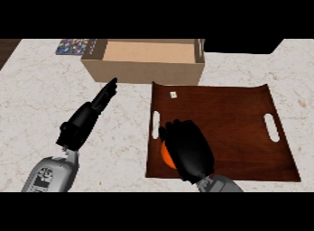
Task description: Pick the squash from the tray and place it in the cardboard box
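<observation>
Right hand over tray, squash mostly hidden beneath it

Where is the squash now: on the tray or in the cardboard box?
On the tray: the squash shows orange under the right hand, apart from the cardboard box.

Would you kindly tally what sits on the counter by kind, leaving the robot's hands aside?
Cardboard box: 1
Wooden tray: 1
Orange squash, mostly under the right hand: 1
Small white item on the tray: 1
Patterned flat item: 1
Black object: 1
Total: 6
</observation>
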Controlling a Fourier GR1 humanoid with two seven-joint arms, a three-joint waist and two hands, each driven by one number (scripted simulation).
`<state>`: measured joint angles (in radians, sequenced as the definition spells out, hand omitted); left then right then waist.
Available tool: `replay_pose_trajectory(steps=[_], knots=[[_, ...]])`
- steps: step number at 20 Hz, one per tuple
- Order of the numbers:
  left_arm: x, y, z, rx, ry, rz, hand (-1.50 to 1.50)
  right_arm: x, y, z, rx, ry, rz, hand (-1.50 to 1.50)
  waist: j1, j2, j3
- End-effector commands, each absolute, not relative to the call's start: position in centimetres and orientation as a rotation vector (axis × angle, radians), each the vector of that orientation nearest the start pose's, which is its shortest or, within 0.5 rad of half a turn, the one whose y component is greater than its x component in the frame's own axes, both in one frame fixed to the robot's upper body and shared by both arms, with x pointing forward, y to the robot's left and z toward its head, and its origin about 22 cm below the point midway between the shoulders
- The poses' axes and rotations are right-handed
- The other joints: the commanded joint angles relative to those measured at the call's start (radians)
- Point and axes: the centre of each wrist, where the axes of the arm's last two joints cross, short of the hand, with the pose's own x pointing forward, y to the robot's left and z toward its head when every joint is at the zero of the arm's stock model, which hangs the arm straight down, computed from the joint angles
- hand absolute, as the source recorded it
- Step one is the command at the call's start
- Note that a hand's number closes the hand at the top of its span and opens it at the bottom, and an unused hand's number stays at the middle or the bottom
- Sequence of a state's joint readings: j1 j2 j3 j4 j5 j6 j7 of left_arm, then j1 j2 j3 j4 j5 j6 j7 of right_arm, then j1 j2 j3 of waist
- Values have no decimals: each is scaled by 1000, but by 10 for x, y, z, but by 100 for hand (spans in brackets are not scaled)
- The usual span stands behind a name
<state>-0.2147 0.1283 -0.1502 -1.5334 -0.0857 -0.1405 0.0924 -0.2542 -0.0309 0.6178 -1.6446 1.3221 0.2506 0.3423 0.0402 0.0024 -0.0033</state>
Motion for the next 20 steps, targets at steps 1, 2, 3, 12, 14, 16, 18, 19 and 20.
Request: replay_pose_trajectory(steps=[1,2,3,12,14,16,18,19,20], knots=[[285,196,41,-62,-1599,-493,0,225,-26,83,-1007,-1548,1359,150,3,0,3],[286,181,45,-65,-1597,-500,0,226,-18,99,-1009,-1560,1361,150,4,0,3],[283,204,41,-59,-1602,-478,0,228,-13,106,-992,-1583,1317,150,7,0,3],[290,203,40,-52,-1587,-471,0,188,11,208,-868,-1811,1136,150,-15,-6,2],[290,198,39,-43,-1605,-443,0,176,8,218,-892,-1829,1059,150,-27,-8,2],[287,193,49,-38,-1592,-457,0,186,14,241,-894,-1827,1012,150,-18,-9,2],[290,202,36,-43,-1590,-455,0,187,12,245,-877,-1817,944,150,-27,-7,2],[286,202,44,-61,-1593,-453,0,195,22,249,-897,-1807,941,150,-18,-8,2],[286,206,43,-53,-1610,-458,0,194,21,253,-921,-1800,933,150,-23,-8,2]])
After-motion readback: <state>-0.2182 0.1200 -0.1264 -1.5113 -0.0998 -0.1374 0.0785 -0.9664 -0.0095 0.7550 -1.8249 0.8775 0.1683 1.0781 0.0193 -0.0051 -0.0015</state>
